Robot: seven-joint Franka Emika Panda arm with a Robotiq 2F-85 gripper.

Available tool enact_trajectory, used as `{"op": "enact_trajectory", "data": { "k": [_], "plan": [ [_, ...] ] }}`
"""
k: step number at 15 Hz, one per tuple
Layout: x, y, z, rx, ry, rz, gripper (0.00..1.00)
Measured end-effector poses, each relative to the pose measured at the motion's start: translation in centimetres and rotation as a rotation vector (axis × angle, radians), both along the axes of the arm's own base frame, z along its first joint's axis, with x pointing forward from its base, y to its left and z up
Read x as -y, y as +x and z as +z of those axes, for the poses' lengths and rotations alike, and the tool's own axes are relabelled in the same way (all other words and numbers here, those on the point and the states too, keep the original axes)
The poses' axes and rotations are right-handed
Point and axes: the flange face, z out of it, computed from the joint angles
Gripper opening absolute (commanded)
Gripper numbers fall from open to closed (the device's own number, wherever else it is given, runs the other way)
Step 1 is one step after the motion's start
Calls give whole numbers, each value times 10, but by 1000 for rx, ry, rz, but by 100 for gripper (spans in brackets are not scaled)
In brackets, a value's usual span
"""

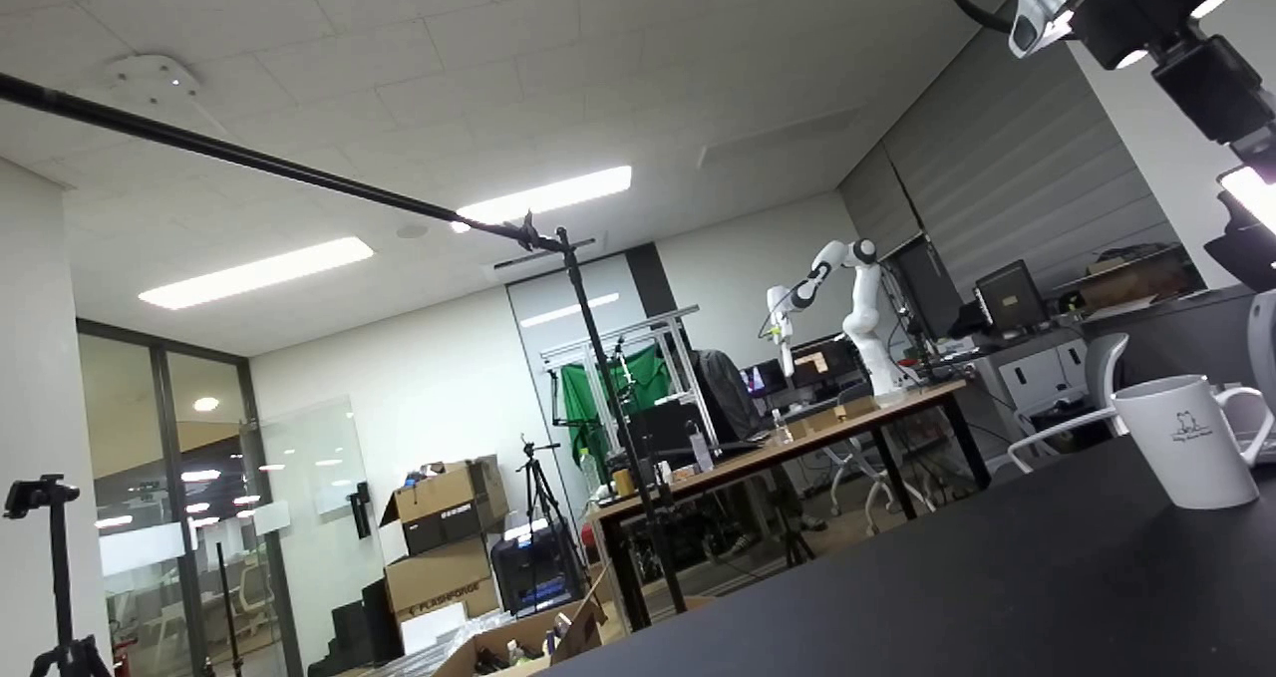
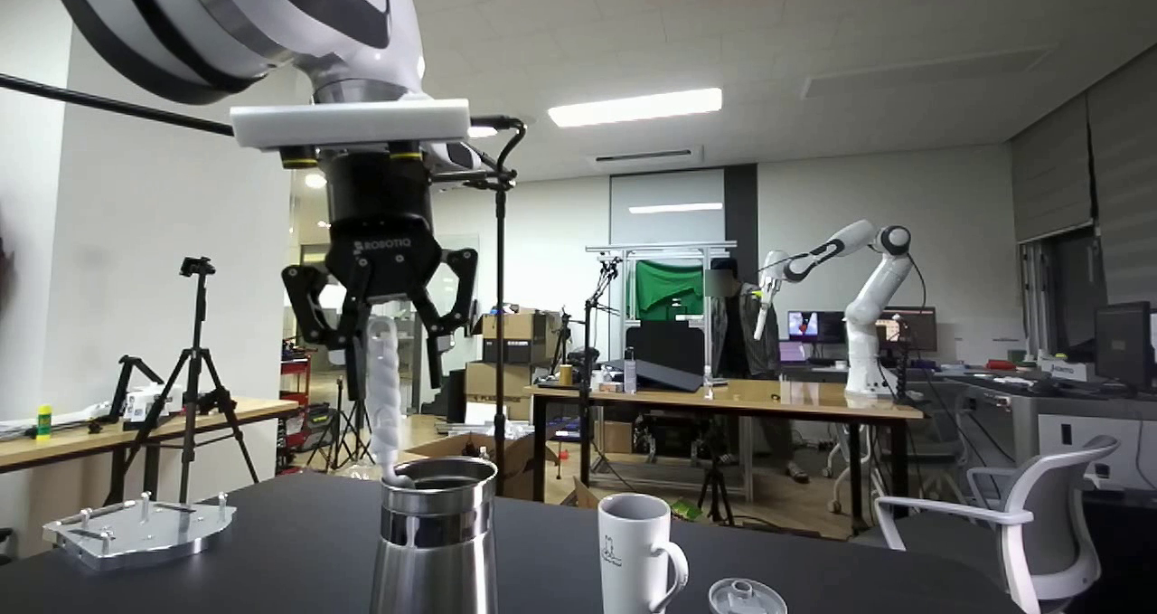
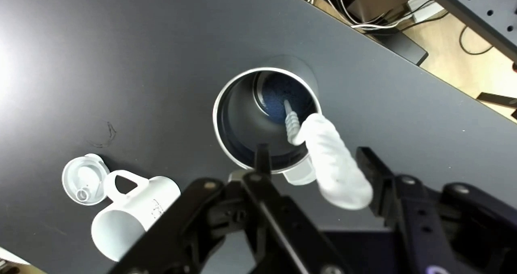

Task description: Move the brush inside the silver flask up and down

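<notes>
over a black table (image 2: 298,542), the white arm (image 2: 402,35) reaches in from the upper left in an exterior view, its thick links cut off by the edge of the view and its wrist bent so that the black gripper (image 2: 396,386) points downward. a pale slab (image 2: 352,124) runs crosswise above the gripper. the fingers stand wide apart, with the white handle of the brush (image 2: 383,388) in the space between them; in the wrist view it lies close to one finger, and whether they touch is unclear.

below, the silver flask (image 2: 438,551) stands upright on the table: a steel vessel with a shiny band under its wide round mouth. a pale part juts out beside its rim in the wrist view. the brush stands partly inside the flask, slightly tilted, its twisted handle above the rim and a thin, ribbed stem reaching down within. something dark blue shows at the bottom; whether it is the brush's head is hard to say.

near the flask stands a white mug (image 2: 631,542), with a clear lid (image 3: 85,180) just beside it.

a cardboard box (image 1: 429,572) in an exterior view reads "flashforge", and the gripper's body reads "robotiq". the mug bears a small line drawing over lettering too small to read.
</notes>
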Motion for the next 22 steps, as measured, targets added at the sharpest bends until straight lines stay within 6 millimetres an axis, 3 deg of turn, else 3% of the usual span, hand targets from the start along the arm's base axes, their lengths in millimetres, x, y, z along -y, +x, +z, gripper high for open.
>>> {"op": "enact_trajectory", "data": {
  "k": [2,5,6,8,13,14,16,20,21,22],
  "plan": [
    [-1,2,1,-10,34,72,100],
    [0,5,-3,-36,113,226,100],
    [1,7,-4,-45,146,276,75],
    [3,10,-8,-73,211,356,71],
    [8,19,-12,-177,286,476,34],
    [10,21,-11,-193,291,489,78],
    [16,25,-8,-214,294,498,74],
    [30,33,2,-226,272,535,98],
    [32,35,5,-227,265,553,100],
    [33,37,8,-228,258,574,63]
  ]
}}
